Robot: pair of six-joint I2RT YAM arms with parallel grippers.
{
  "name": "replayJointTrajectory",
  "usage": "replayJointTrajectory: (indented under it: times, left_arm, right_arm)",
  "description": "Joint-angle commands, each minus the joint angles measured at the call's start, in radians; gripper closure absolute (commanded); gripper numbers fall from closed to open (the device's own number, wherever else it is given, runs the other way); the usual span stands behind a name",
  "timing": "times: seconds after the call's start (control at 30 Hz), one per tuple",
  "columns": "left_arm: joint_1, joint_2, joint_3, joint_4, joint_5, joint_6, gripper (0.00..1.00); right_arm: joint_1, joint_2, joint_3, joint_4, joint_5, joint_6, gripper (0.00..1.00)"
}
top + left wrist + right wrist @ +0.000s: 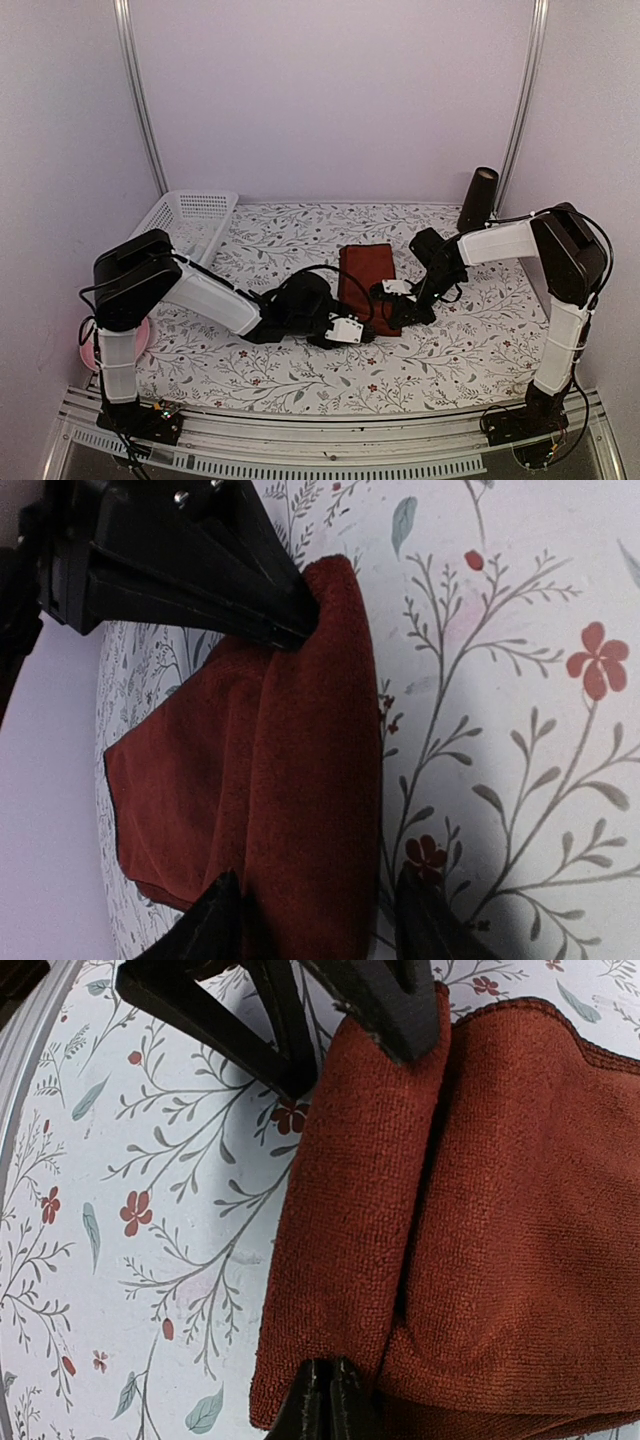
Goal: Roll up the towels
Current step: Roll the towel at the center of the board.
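One dark red towel [365,275] lies on the floral table, its near edge turned over into a thick fold [315,740]. My left gripper [320,920] straddles one end of that fold and is closing on it, one finger [215,920] resting on the cloth and the other [430,920] beside it on the table. At the other end, my right gripper [328,1400] is shut, its tips tucked against the end of the fold [350,1220]. Whether cloth is pinched between them does not show. From above, the left gripper [365,328] and the right gripper [400,312] meet at the towel's near edge.
A white slotted basket [190,220] stands at the back left. A dark upright cylinder [478,200] is at the back right. A pink object [135,345] sits by the left arm's base. The floral cloth [480,340] covers the table.
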Motion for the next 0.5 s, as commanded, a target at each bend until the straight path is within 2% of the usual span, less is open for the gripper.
replayJointTrajectory:
  times: [0.0, 0.17, 0.47]
  left_arm:
    - [-0.023, 0.055, 0.028, -0.083, -0.053, 0.029, 0.5]
    - [-0.037, 0.078, 0.041, -0.117, -0.075, 0.044, 0.62]
    - [-0.066, 0.08, 0.033, -0.138, -0.081, 0.041, 0.72]
  right_arm:
    - [-0.016, 0.046, 0.005, -0.003, 0.073, -0.013, 0.95]
    - [-0.019, 0.041, 0.011, -0.004, 0.077, -0.013, 0.96]
    - [-0.033, 0.039, 0.025, -0.007, 0.081, -0.009, 0.96]
